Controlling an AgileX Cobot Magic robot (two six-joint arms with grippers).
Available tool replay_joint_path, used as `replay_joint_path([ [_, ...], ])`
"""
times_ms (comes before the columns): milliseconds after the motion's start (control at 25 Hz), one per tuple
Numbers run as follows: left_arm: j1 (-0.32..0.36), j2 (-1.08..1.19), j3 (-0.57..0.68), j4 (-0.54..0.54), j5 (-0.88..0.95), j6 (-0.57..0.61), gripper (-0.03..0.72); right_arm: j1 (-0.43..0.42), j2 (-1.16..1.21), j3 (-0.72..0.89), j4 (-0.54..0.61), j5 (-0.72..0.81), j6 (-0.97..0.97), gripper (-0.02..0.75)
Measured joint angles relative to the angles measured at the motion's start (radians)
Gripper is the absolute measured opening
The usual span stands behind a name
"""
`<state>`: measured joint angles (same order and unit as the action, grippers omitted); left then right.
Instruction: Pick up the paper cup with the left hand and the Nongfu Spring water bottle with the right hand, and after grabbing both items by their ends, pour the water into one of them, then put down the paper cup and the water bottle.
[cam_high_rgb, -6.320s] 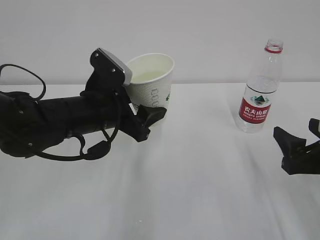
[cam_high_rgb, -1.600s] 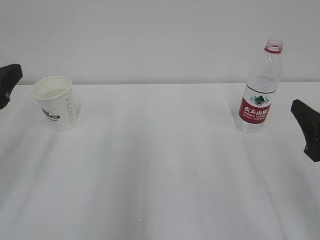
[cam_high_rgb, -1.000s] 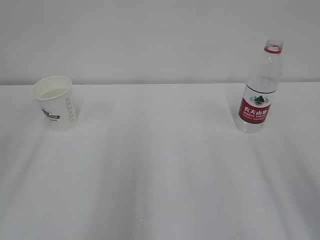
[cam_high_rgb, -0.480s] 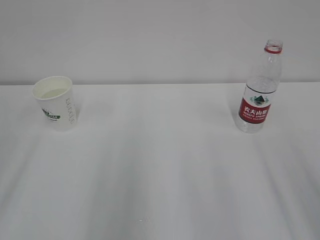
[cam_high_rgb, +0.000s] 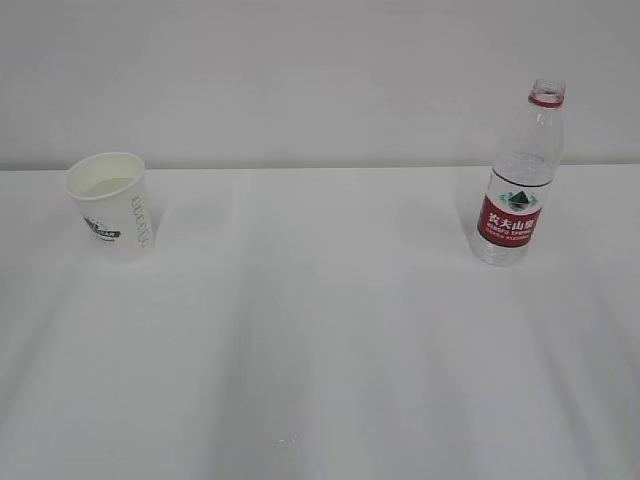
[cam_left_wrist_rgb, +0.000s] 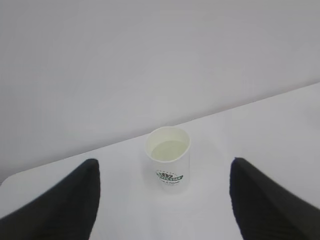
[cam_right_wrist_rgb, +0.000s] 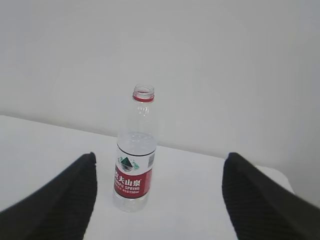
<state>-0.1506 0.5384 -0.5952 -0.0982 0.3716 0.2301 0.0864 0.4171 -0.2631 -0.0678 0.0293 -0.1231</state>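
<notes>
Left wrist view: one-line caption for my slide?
Open left gripper facing upright paper cup holding water on white table.

The setting reads as a laboratory or test station arranged for robot handling, not a home or a shop. Evidence: a plain white counter (cam_high_rgb: 330, 350) with a uniform matte surface, backed by a bare pale wall (cam_high_rgb: 300, 70) without decoration, sockets or windows. The counter carries only two isolated test items, a paper cup (cam_high_rgb: 109, 204) and a water bottle (cam_high_rgb: 520, 180), standing upright and well apart. Both wrist views show black ribbed fingers (cam_left_wrist_rgb: 55, 205) at the lower frame edges, which confirms a robot-mounted camera installation. Lighting is even and diffuse, with soft shadows.
</notes>
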Motion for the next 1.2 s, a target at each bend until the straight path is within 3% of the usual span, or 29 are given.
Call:
replay_joint_path([
  [480, 0.0, -0.062, -0.065, 0.008, 0.29, -0.001, 0.589, 0.0, -0.13, -0.108, 0.0, 0.312, 0.0, 0.587],
  [880, 0.0, -0.185, -0.065, 0.098, 0.501, -0.157, 0.587, 0.0, -0.179, -0.194, 0.01, 0.629, -0.002, 0.587],
  [1200, 0.0, -0.193, -0.065, 0.104, 0.629, -0.178, 0.587, 0.0, -0.225, -0.196, 0.039, 0.784, -0.002, 0.588],
])
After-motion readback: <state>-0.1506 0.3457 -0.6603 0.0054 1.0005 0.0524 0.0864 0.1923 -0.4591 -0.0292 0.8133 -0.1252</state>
